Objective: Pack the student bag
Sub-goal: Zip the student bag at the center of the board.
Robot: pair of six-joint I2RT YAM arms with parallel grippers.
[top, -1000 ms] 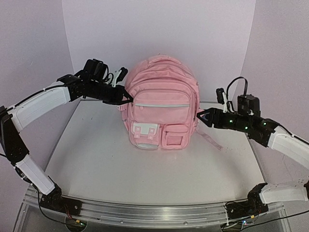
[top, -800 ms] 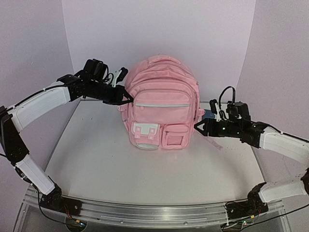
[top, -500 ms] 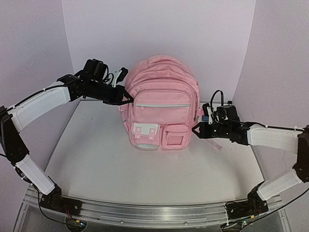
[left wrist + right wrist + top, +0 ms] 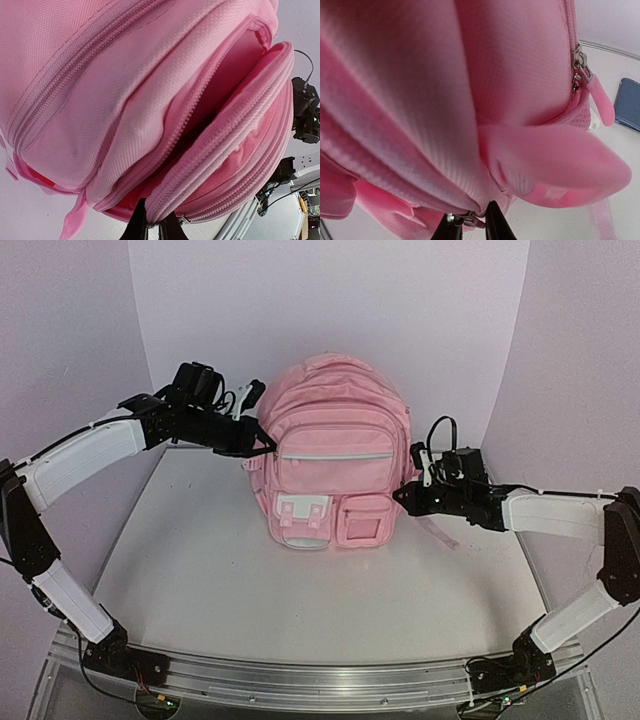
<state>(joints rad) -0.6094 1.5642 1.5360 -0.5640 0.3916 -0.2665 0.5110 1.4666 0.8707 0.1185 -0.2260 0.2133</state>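
The student bag [image 4: 335,455] stood upright at the far middle of the counter [image 4: 300,590], close to the back wall, its front pockets and small white-flapped pocket [image 4: 298,508] facing the arms' bases. It sat between the two arms. The left arm [image 4: 90,455] reached to the bag's upper left corner; its wrist view showed the left jaws clenched on the zip-edged rim of the main opening, which gaped enough to show darker pink lining inside. The right arm [image 4: 550,515] stretched low to the bag's right side. There the right jaws were pinched nearly together on a small metal zip slider [image 4: 465,218] at the seam. Higher on that side a second zip hung with a pink pull tab [image 4: 600,102]. A flat blue thing [image 4: 629,104] lay on the counter just beyond the bag; what it was could not be told.
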